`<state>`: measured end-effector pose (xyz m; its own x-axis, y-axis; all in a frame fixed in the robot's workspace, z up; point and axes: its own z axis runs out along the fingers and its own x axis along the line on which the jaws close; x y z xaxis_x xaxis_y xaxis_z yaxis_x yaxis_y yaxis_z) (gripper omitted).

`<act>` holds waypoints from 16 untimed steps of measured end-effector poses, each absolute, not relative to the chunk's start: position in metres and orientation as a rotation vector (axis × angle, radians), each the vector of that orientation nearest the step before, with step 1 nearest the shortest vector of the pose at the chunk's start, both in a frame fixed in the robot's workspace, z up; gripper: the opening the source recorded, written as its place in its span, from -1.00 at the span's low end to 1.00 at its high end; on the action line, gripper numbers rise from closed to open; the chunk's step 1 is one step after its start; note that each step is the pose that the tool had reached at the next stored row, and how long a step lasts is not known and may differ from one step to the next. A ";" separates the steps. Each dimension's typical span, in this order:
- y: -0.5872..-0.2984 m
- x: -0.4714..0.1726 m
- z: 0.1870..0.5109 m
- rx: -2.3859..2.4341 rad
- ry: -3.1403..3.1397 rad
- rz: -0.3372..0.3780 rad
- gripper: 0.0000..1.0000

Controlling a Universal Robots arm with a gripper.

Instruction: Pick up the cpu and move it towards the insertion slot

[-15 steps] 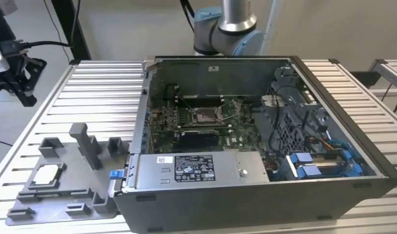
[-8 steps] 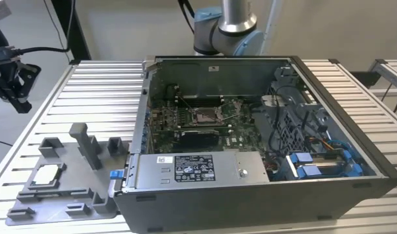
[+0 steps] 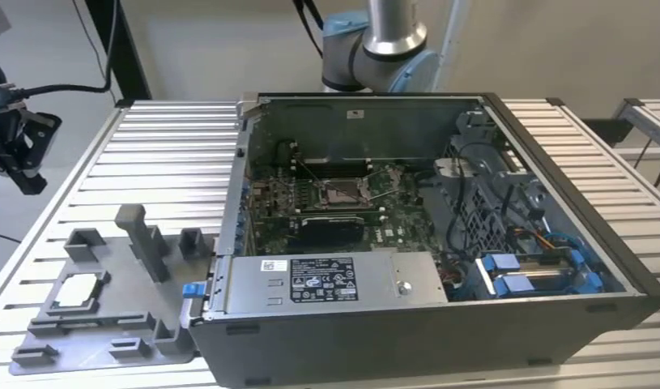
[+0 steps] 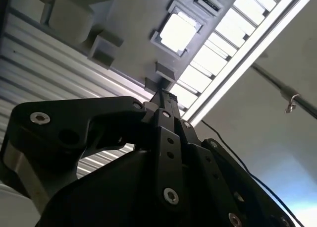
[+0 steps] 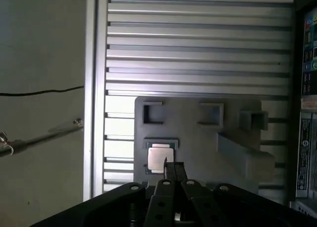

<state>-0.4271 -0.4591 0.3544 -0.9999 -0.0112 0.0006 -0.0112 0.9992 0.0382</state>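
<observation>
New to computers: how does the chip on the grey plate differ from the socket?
The cpu shows a pale face; the insertion slot has a dark centre in a metal frame. The cpu lies on the grey plate outside; the insertion slot sits inside the open case. Both are square.

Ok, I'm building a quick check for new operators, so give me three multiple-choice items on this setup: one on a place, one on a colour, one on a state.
1. The cpu lies: A in the fixture plate; B inside the case; C on bare slats.
2. The fixture plate is: A red; B grey; C yellow.
3. The gripper is: A wide open; B shut on a block; C shut, empty.
Answers: 1 A, both wrist views show it seated in the plate's square frame; 2 B, plain grey in the exterior view; 3 C, its jaws meet with nothing between them.
</observation>
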 end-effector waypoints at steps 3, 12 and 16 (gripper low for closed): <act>-0.460 -0.427 0.354 0.017 -3.140 -0.060 -1.00; -0.460 -0.428 0.354 0.018 -3.140 -0.061 -1.00; -0.460 -0.428 0.354 0.018 -3.140 -0.061 -1.00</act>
<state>-0.4276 -0.4599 0.3536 -0.9999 -0.0112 0.0006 -0.0112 0.9992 0.0390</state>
